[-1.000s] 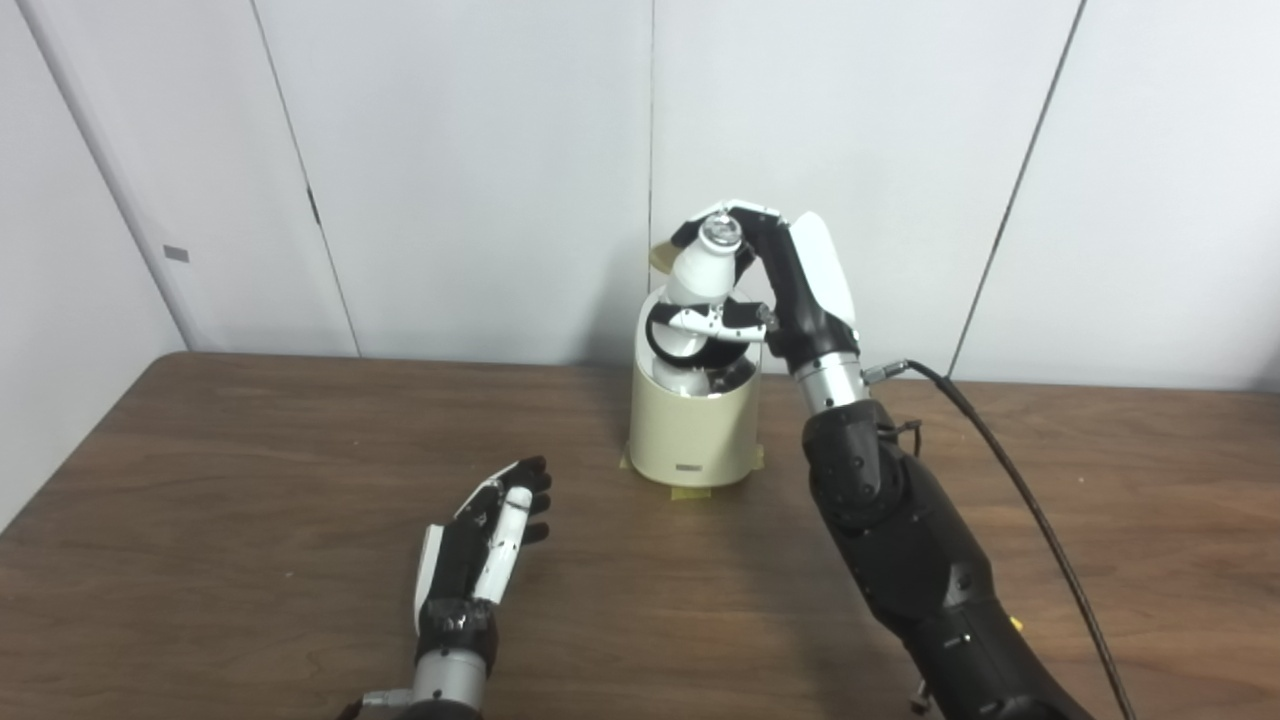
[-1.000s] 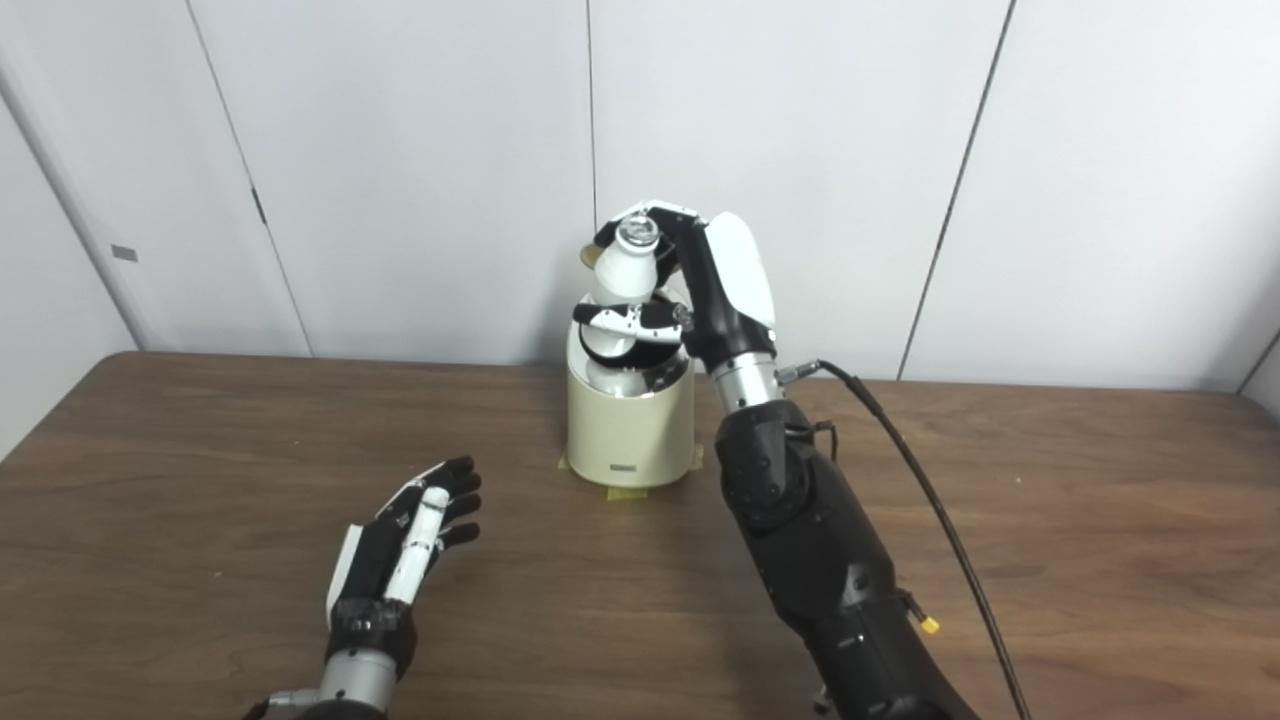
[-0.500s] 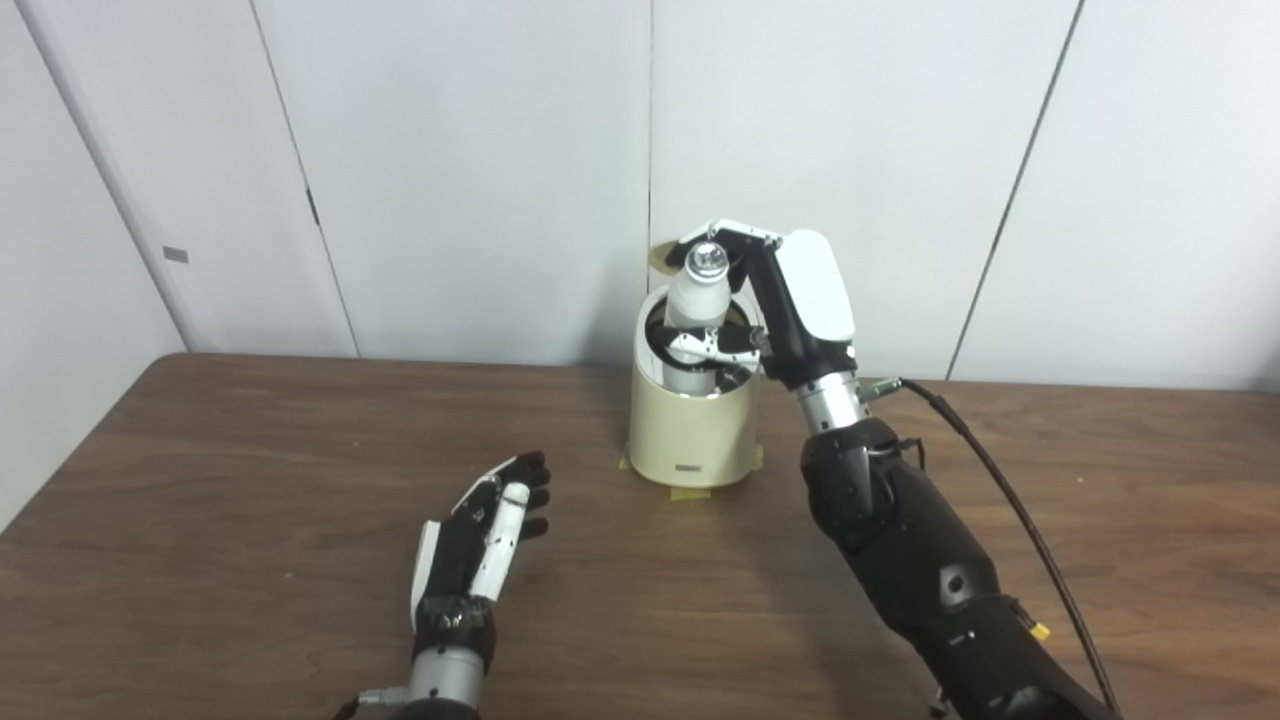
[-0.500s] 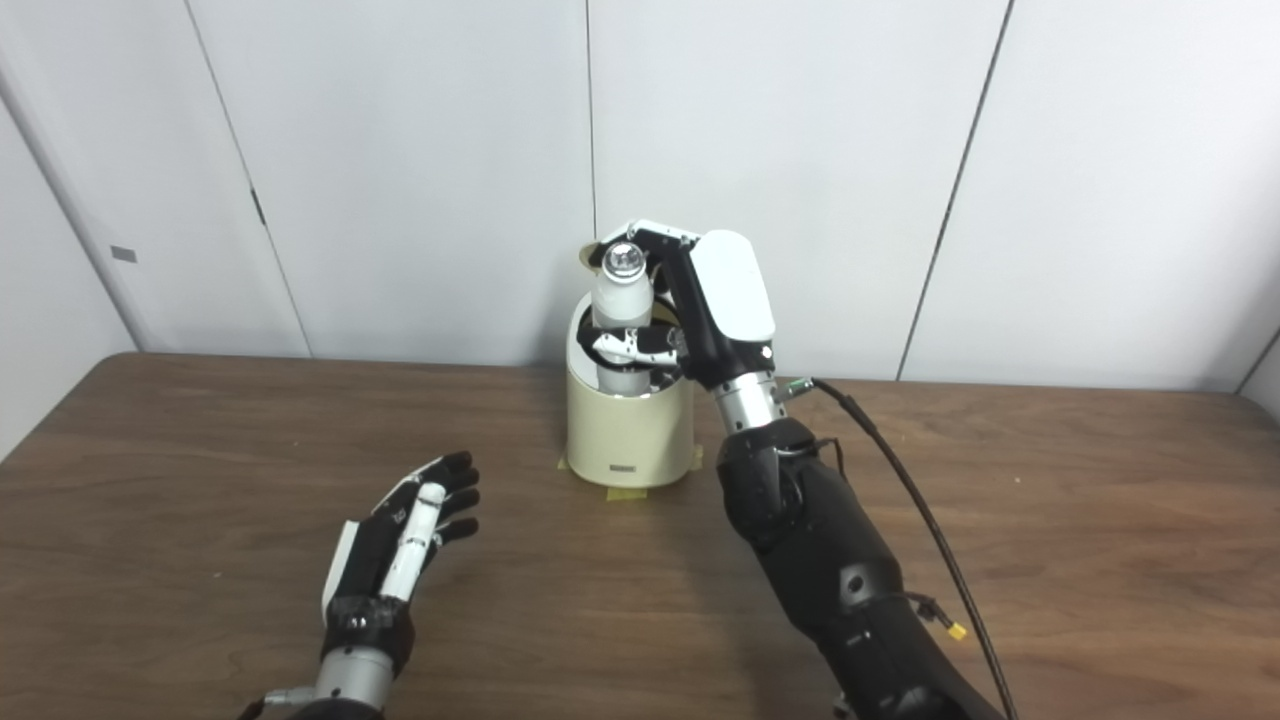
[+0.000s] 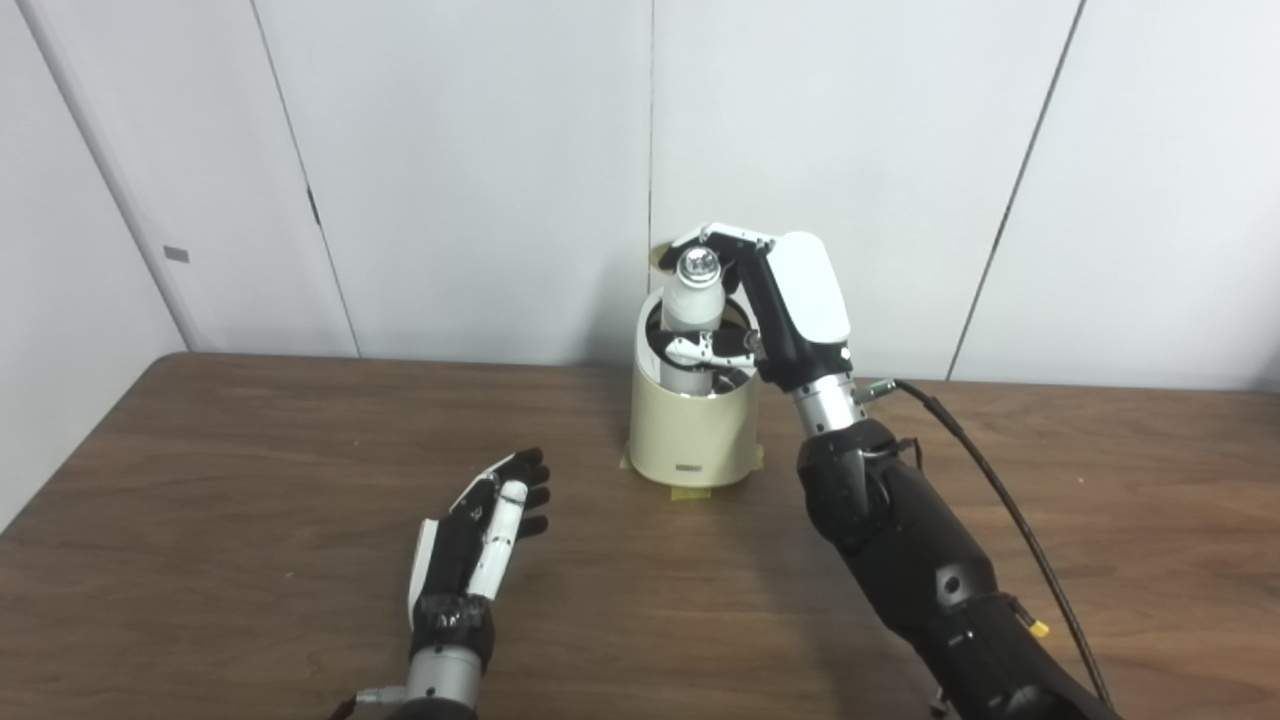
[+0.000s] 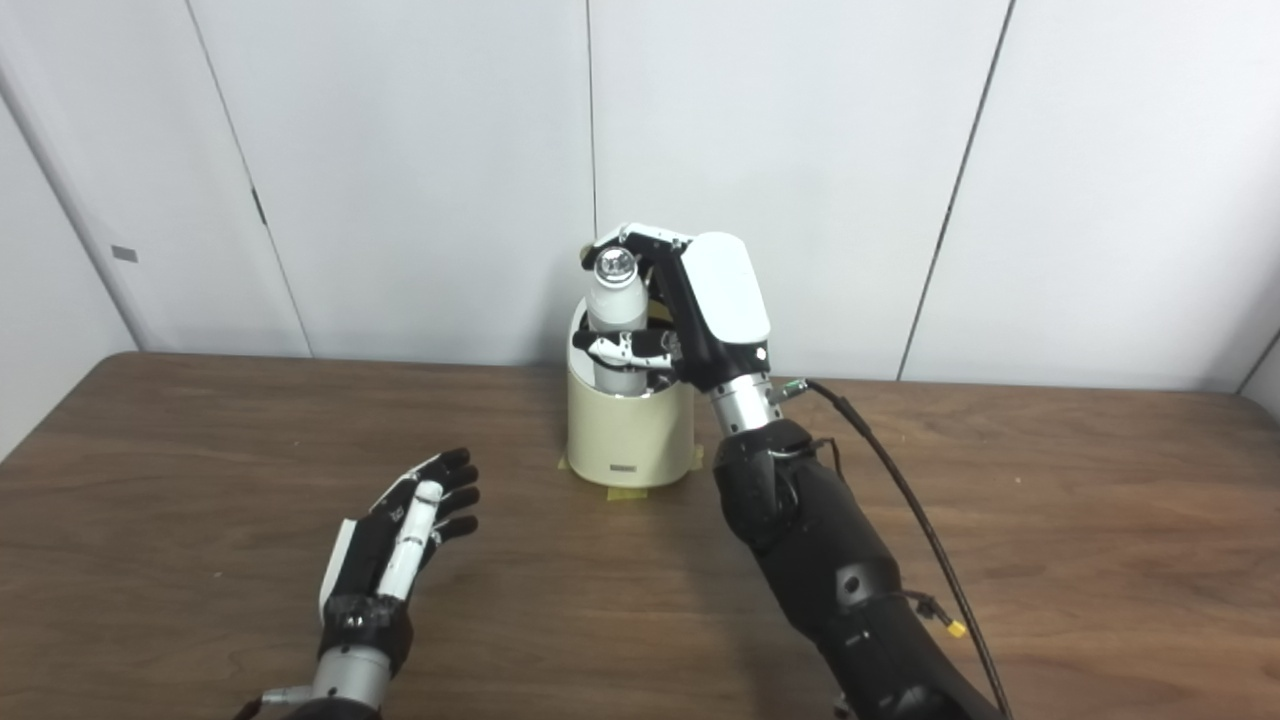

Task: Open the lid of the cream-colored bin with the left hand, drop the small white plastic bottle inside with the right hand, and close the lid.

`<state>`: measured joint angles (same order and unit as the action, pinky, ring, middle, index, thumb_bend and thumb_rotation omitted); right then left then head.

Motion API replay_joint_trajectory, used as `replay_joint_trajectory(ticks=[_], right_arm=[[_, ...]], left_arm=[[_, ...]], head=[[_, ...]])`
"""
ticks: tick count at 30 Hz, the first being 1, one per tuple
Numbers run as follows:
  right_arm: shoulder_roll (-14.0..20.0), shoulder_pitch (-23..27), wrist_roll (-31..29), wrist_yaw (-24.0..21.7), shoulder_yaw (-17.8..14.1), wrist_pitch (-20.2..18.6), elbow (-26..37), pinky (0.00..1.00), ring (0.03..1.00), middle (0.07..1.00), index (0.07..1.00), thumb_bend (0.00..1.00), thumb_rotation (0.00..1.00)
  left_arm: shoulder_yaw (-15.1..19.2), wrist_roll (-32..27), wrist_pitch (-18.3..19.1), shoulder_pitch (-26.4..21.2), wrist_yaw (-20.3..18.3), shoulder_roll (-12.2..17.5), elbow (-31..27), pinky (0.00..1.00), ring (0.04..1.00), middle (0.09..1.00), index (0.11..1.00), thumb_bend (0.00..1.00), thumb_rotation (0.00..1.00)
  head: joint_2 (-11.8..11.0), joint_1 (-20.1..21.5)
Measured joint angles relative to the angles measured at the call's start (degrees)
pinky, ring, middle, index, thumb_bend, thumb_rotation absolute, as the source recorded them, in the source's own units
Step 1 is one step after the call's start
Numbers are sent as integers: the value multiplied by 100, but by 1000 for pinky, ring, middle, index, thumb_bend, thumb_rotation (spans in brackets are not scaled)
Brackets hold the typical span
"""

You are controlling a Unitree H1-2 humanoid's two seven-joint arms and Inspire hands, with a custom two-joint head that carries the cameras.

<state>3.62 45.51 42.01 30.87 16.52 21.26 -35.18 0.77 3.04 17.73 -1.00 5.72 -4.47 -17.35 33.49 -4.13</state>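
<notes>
Left eye view: right hand (image 5: 775, 305) grips the white bottle (image 5: 692, 312) half inside the cream bin (image 5: 690, 430) — released crooked, it could jam; left hand (image 5: 480, 530) rests spread, empty.

bottle (image 5: 692, 320) base: inside bin (image 5: 690, 430) | lid (image 5: 661, 255): mostly hidden

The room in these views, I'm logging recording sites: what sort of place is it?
Probably a lab or test room: a bare wood-grain table against plain white wall panels, with a cream bin taped down on it.
</notes>
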Motion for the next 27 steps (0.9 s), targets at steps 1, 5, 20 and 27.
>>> replay_joint_trajectory(ticks=[1, 5, 20, 27], right_arm=[[0, -1, -9, -2, -1, 0, -4, 315, 404, 508, 527, 495, 0], [13, -2, -24, -84, 14, -9, -4, 321, 404, 507, 524, 496, 0], [160, 3, 77, -108, 170, -83, -9, 319, 395, 500, 519, 496, 0], [185, 32, 205, -90, 234, -134, -26, 325, 393, 490, 516, 497, 0]], left_arm=[[0, -2, 2, 1, -1, 0, 0, 759, 794, 793, 806, 518, 742], [-3, -2, 2, 4, -9, 12, 0, 756, 794, 794, 804, 531, 748], [-1, 6, 21, 6, 5, 15, -108, 749, 786, 792, 792, 516, 737], [18, 1, 21, 6, 11, 15, -116, 748, 784, 789, 777, 519, 723]], head=[[0, 9], [0, 9], [53, 44], [62, 62]])
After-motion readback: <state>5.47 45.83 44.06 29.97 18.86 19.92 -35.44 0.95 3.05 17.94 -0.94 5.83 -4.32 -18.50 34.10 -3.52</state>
